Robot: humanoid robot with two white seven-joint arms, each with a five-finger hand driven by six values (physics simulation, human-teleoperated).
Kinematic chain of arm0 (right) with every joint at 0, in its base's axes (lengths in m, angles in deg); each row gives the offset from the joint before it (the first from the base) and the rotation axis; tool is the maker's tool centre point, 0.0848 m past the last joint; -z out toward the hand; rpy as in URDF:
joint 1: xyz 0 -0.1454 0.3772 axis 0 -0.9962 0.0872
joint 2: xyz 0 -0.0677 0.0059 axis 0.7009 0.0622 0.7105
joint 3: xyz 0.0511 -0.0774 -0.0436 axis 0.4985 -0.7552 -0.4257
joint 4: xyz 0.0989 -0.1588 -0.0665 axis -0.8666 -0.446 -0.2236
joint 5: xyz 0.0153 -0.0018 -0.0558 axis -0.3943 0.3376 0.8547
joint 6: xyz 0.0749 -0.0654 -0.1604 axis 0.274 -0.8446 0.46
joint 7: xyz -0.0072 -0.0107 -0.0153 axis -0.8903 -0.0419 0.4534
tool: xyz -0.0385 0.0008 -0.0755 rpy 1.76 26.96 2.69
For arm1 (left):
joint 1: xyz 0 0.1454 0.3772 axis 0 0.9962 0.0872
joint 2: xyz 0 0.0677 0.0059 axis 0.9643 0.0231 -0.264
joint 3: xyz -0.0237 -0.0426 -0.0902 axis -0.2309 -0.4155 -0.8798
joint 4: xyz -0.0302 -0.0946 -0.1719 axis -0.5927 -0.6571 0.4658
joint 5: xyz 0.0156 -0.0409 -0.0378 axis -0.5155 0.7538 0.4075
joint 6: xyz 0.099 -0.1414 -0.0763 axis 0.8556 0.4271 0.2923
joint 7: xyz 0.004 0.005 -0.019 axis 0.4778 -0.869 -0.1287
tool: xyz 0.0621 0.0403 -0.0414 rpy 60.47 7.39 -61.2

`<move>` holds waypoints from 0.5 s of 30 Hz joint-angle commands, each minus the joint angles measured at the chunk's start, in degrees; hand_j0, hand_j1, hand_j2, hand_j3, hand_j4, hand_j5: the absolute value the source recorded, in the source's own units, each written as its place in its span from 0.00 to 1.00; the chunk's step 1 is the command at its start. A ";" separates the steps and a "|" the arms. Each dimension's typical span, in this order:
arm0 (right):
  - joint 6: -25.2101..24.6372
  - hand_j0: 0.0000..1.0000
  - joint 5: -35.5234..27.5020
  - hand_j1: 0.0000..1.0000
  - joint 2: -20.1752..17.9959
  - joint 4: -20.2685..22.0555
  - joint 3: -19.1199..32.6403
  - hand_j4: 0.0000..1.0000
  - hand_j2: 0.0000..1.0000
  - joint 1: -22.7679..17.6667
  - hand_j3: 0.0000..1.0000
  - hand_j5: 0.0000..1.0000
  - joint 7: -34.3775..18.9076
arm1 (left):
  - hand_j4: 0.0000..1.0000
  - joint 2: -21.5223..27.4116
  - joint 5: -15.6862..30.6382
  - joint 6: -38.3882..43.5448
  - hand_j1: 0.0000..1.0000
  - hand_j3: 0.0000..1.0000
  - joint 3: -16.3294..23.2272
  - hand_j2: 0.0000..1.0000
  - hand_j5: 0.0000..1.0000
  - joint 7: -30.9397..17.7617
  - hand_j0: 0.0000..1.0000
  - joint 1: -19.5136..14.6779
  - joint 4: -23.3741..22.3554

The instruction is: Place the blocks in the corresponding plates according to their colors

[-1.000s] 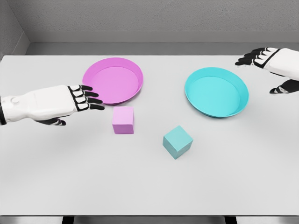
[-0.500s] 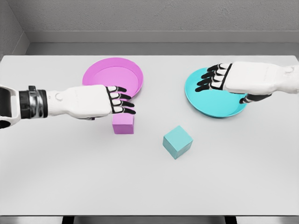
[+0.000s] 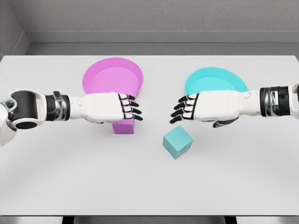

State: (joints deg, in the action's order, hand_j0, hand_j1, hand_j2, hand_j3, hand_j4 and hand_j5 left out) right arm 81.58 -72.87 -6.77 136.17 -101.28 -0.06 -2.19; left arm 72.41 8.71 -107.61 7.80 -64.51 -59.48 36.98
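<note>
A pink block (image 3: 123, 127) lies on the table, its top hidden under my left hand (image 3: 131, 108), which hovers over it with fingers spread and holds nothing. Behind them sits the pink plate (image 3: 100, 77), partly covered by that hand. A cyan block (image 3: 177, 141) stands near the table's middle. My right hand (image 3: 182, 108) hangs just above and behind it, fingers open and pointing left. The cyan plate (image 3: 215, 79) lies behind the right hand, its front rim covered by the hand.
The white table (image 3: 149, 186) stretches wide in front of the blocks. A grey wall (image 3: 149, 18) rises behind the table's far edge.
Both hands have moved inward and toward me: the left now covers the pink block's top, the right has left the cyan plate and come down-left near the cyan block.
</note>
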 commanded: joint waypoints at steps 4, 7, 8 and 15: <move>-0.15 1.00 1.75 1.00 2.94 0.01 -3.67 1.00 1.00 0.18 1.00 1.00 0.02 | 1.00 -0.58 -1.12 0.09 1.00 1.00 1.93 1.00 1.00 0.10 1.00 0.00 -0.62; -0.15 1.00 1.75 1.00 3.03 0.01 -4.46 1.00 1.00 0.26 1.00 1.00 0.02 | 1.00 -1.11 -1.82 0.09 1.00 1.00 1.93 1.00 1.00 0.10 1.00 0.00 -0.70; -0.15 1.00 1.75 1.00 3.12 0.01 -5.08 1.00 1.00 0.26 1.00 1.00 0.02 | 1.00 -1.28 -2.17 0.09 1.00 1.00 1.93 1.00 1.00 0.10 1.00 0.00 -0.70; -0.15 1.00 1.92 1.00 3.91 0.10 -8.50 1.00 1.00 0.26 1.00 1.00 0.02 | 1.00 -3.31 -2.35 0.09 1.00 1.00 1.84 1.00 1.00 0.10 1.00 -1.23 -4.57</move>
State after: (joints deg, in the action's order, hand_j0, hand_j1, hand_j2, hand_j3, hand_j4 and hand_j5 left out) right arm 81.57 -70.71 -3.17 136.25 -108.83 0.21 -2.19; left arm 69.41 6.23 -107.60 9.69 -64.45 -60.72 32.98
